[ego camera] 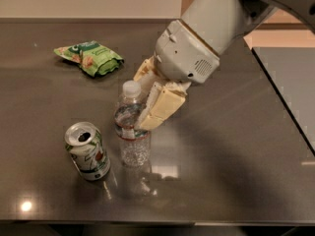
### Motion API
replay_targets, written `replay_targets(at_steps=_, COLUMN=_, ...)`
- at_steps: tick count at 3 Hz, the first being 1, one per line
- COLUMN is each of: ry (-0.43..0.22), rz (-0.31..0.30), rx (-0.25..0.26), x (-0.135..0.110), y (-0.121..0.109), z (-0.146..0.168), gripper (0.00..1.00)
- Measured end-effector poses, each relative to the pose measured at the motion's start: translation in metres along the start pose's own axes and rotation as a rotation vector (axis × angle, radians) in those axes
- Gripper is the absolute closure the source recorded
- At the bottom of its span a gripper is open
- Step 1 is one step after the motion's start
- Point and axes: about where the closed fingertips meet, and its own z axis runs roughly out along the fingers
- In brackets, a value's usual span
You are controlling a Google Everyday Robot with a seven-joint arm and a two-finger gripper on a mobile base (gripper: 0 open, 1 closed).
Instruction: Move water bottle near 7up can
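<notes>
A small clear plastic water bottle (134,149) with a white cap and a narrow label band edged in red stands upright a little left of the frame's centre, on or just above a dark, glossy table (236,156). Whether its base rests on the surface cannot be told, though a faint reflection lies right beneath it. The end effector (134,113) comes down from the upper right and is clenched on the bottle's upper body. One cream-coloured finger (158,107) lies across the front right of the bottle below the cap, and the other shows behind the bottle's neck. The white cap stands clear above the grip. A pale grey, rounded arm housing (216,28) runs from the fingers up to the top right corner. Just beside the bottle, to its lower left, a silver and green 7up can (88,151) with a red spot on its side and an opened silver top stands on the table, with a narrow gap between the two. In the upper left, well apart from both, lies a crumpled green snack bag (91,57).
</notes>
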Motion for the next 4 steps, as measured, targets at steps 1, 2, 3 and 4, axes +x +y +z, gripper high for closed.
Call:
replay_targets(at_steps=1, ry=0.000, rz=-0.013, rx=-0.013, x=-0.006, y=0.000, z=0.010, gripper=0.83)
replay_targets(at_steps=2, ry=0.002, rz=0.005, rx=-0.020, x=-0.003, y=-0.006, z=0.018, gripper=0.59)
replay_targets(at_steps=3, ry=0.001, rz=0.027, rx=-0.020, x=0.003, y=-0.012, z=0.019, gripper=0.35)
replay_targets(at_steps=4, ry=-0.008, rz=0.034, rx=-0.020, x=0.005, y=-0.018, z=0.018, gripper=0.13)
